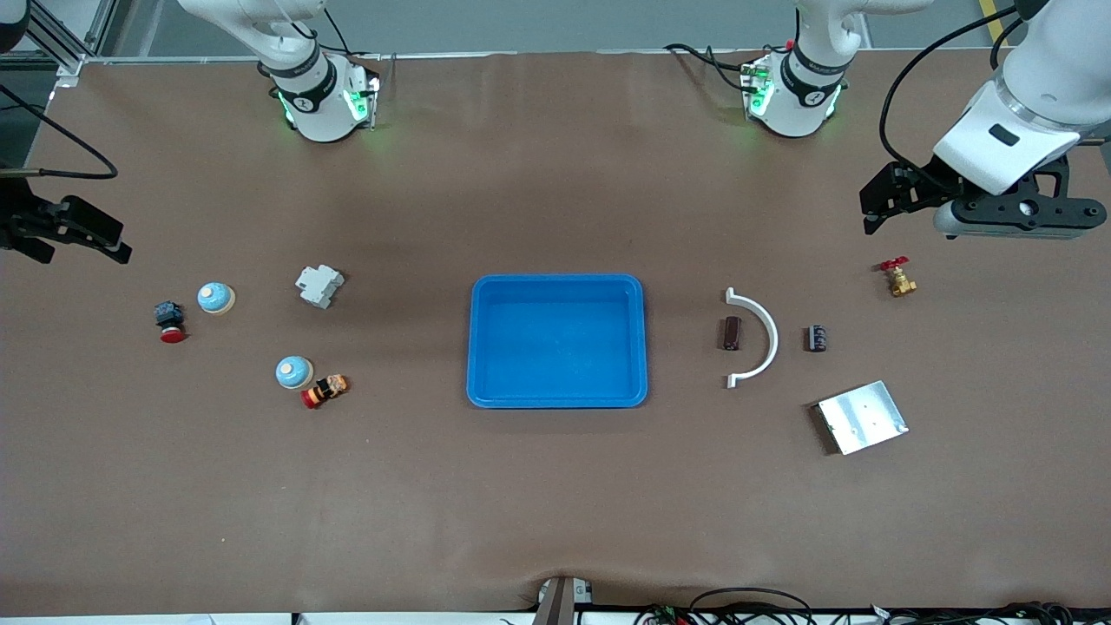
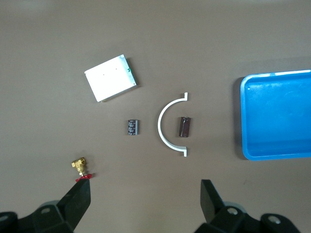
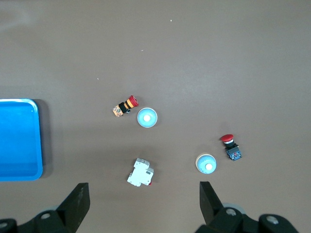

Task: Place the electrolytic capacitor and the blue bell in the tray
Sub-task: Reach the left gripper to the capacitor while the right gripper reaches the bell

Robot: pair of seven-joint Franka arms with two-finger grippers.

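The bright-blue tray (image 1: 555, 340) lies in the middle of the table and holds nothing; its edge shows in both wrist views (image 2: 277, 116) (image 3: 19, 145). A brown cylinder, the electrolytic capacitor (image 1: 732, 333) (image 2: 183, 126), lies toward the left arm's end, inside a white arc. Two blue bells (image 1: 215, 298) (image 1: 294, 372) stand toward the right arm's end, the second nearer the front camera (image 3: 146, 117). My left gripper (image 1: 875, 204) (image 2: 146, 194) hangs open over the left arm's end. My right gripper (image 1: 82, 250) (image 3: 144, 194) hangs open over the right arm's end. Neither holds anything.
Round the capacitor are a white curved piece (image 1: 764, 334), a small black part (image 1: 816, 338), a silver metal plate (image 1: 861, 417) and a brass valve (image 1: 898, 278). Near the bells lie a white breaker (image 1: 319, 286) and two red push buttons (image 1: 170, 321) (image 1: 325, 391).
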